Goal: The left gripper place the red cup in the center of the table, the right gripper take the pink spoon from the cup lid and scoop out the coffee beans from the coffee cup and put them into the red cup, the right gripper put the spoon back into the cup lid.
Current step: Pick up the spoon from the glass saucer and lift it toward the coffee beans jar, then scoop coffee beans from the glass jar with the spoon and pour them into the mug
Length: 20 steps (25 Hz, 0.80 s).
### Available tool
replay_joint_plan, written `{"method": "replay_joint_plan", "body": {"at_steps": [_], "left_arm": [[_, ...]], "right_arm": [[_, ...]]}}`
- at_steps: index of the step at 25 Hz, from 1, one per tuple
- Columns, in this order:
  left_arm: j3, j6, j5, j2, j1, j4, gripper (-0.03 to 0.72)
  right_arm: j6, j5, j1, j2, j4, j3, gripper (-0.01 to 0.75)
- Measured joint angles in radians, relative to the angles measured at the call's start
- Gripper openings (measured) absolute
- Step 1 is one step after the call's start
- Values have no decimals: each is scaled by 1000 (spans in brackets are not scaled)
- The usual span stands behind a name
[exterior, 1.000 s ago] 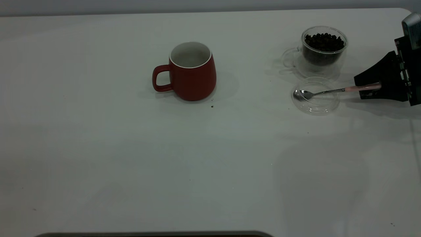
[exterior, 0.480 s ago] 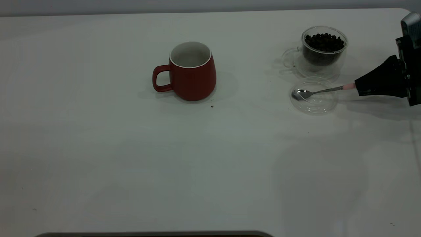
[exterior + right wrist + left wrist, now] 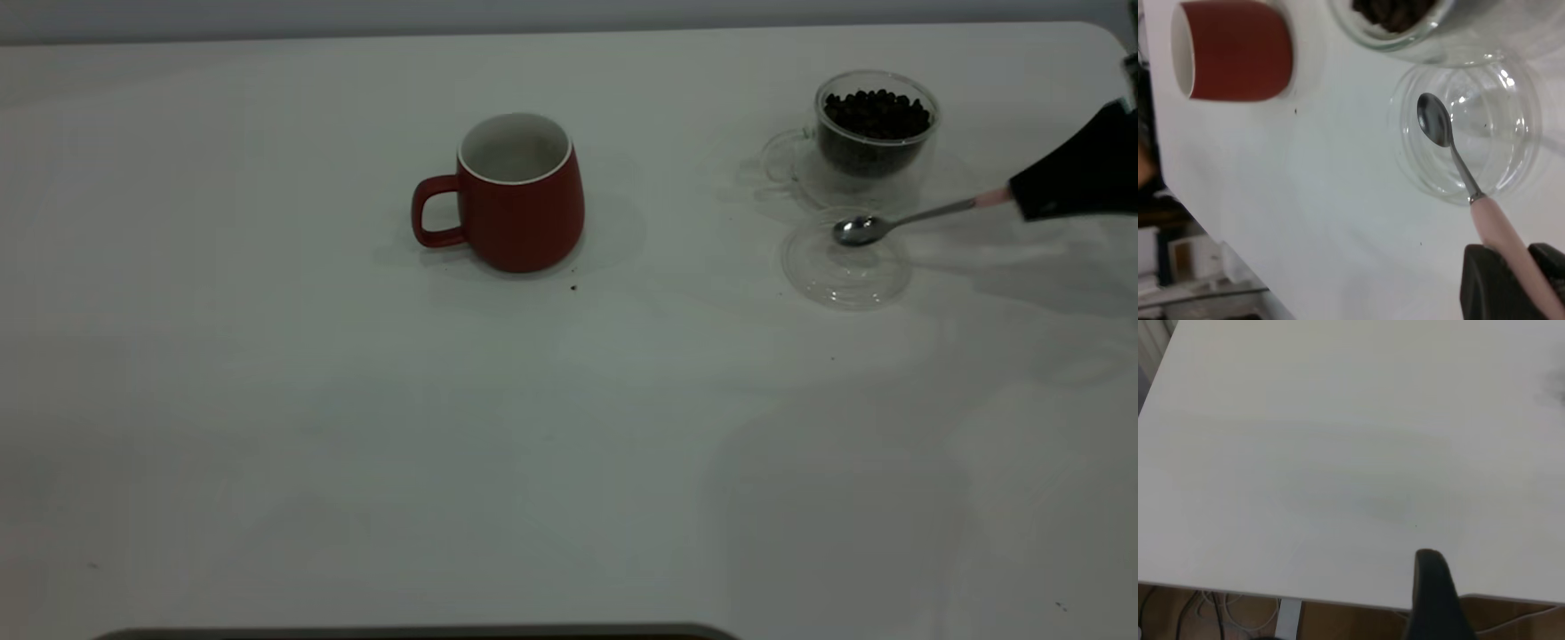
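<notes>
Since a second ago, seen from outside, our right gripper (image 3: 1022,197) has pinched the pink spoon (image 3: 907,219) and lifted it off the cup lid (image 3: 846,267), toward the coffee cup (image 3: 876,133). From our right wrist, its bowl hangs empty above the lid, so scooping comes next; our left wrist shows only the table (image 3: 1305,453), its gripper open.

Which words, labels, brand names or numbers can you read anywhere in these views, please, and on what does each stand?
None: no readable text in any view.
The red cup, coffee cup, cup lid and pink spoon carry no print.
The table shows only tiny dark specks.
The right gripper is plain black.
</notes>
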State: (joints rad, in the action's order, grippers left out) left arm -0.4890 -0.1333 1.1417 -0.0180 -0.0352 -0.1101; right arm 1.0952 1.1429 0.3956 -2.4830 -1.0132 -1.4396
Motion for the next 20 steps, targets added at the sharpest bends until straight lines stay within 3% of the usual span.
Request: {"method": "replay_joint_plan", "body": {"at_steps": [5, 10, 20], "left_arm": [[0, 0, -1, 0, 0, 0, 538], [0, 0, -1, 0, 0, 0, 538], [0, 0, -1, 0, 0, 0, 538]], "right_arm": [[-8, 9, -15, 127, 49, 0, 101], [16, 20, -64, 217, -63, -1, 101], [-24, -210, -73, 131, -109, -22, 101]]}}
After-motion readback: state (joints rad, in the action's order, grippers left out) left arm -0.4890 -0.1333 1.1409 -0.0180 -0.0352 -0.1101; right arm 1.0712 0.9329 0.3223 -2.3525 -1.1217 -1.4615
